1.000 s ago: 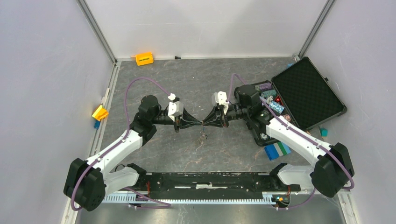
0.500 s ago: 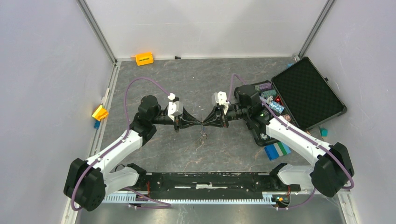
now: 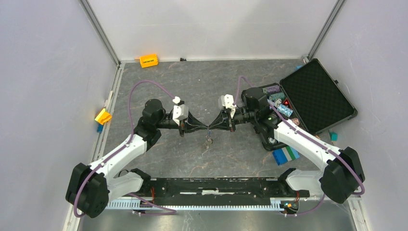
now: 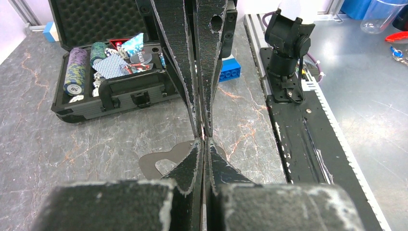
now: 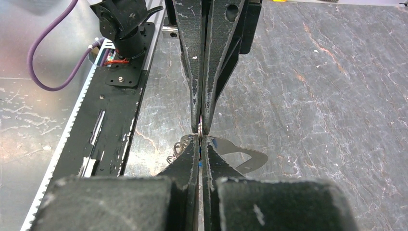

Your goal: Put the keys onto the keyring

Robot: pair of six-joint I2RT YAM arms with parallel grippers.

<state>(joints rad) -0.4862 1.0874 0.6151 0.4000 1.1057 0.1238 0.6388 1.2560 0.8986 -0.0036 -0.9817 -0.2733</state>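
Note:
My left gripper [image 3: 206, 128] and right gripper [image 3: 210, 127] meet tip to tip above the middle of the table, both shut. In the right wrist view a bright blue tag [image 5: 199, 163] of a key shows between the right gripper's [image 5: 200, 137] fingers. A small pale metal bit sits pinched in the left fingertips [image 5: 199, 126]. The left gripper [image 4: 203, 139] shows only a thin slit. The flat grey keyring [image 4: 154, 163] hangs from the tips, its wavy edge in the right wrist view [image 5: 250, 155], small in the top view [image 3: 210, 140]. The black-headed key is not visible.
An open black case [image 3: 315, 94] with poker chips [image 4: 76, 67] stands at the right. A blue-and-white block [image 3: 286, 155] lies before it. An orange block [image 3: 148, 60] is at the back left, a yellow one [image 3: 103, 116] at the left edge. The black base rail [image 3: 211, 185] runs along the front.
The left gripper has not moved; both grippers' tips stay together over the keyring.

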